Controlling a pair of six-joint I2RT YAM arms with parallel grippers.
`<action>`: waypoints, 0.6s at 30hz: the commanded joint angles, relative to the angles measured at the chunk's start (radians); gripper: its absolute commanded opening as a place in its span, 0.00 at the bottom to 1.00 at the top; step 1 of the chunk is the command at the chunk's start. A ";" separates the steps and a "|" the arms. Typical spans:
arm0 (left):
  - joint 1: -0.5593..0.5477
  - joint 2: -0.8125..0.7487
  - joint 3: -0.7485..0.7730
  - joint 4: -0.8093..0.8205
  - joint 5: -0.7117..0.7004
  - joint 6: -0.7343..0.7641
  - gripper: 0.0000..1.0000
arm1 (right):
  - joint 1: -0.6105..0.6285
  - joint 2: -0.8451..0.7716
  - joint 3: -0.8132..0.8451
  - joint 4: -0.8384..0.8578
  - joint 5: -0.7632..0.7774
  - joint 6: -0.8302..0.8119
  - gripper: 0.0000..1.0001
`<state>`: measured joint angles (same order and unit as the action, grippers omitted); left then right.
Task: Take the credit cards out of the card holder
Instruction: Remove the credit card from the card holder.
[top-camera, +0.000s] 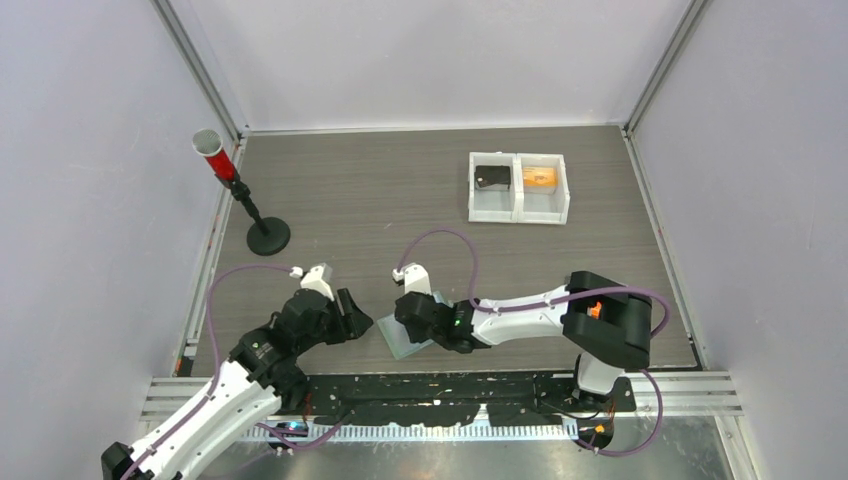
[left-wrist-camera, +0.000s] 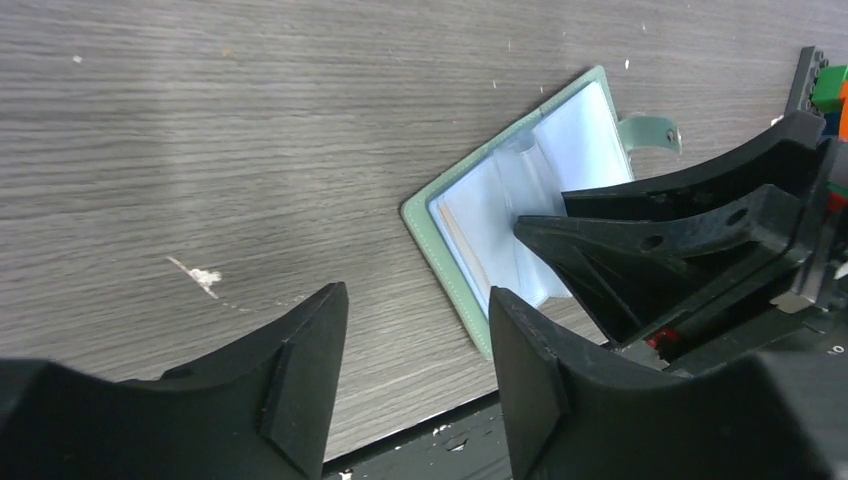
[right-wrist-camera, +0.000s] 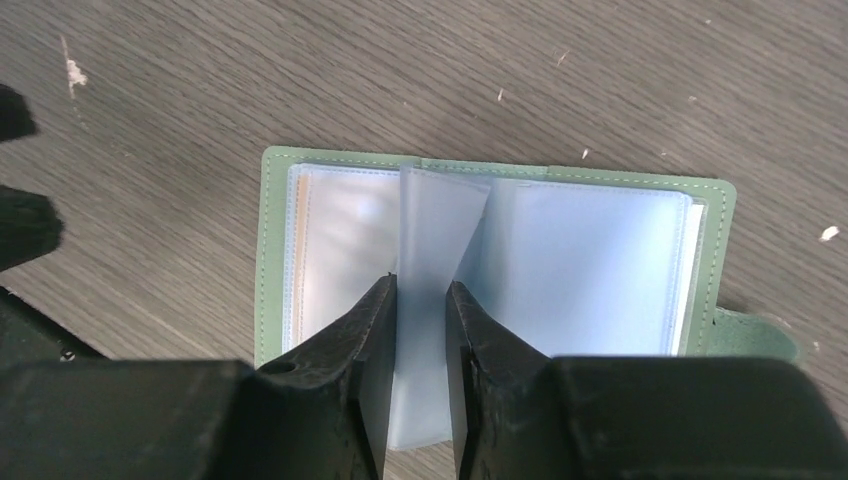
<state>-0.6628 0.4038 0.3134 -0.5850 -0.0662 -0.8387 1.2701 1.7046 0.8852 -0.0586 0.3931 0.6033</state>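
Observation:
The sage-green card holder lies open near the table's front edge, its pale blue-grey pockets facing up. One pocket leaf stands up from the spine. My right gripper is closed narrowly on that leaf, a finger against each face. A tan card edge shows in the left-hand pocket, and a peach tint shows through it. My left gripper stands open just left of the holder, over bare wood with nothing between its fingers.
A white two-compartment tray sits at the back right, with a black flat piece in its left bay and an orange flat item in its right. A red cylinder on a black stand is at the back left. The table's front edge is close below the holder.

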 joint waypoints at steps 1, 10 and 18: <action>0.002 0.058 -0.011 0.162 0.061 -0.027 0.54 | -0.015 -0.055 -0.079 0.155 -0.045 0.055 0.29; 0.003 0.181 0.006 0.270 0.165 -0.047 0.35 | -0.146 -0.142 -0.254 0.403 -0.282 0.121 0.33; 0.003 0.187 0.029 0.224 0.185 -0.053 0.35 | -0.164 -0.205 -0.300 0.393 -0.239 0.077 0.38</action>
<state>-0.6628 0.5934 0.3008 -0.3916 0.0834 -0.8845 1.1122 1.5631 0.5964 0.3065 0.1505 0.7013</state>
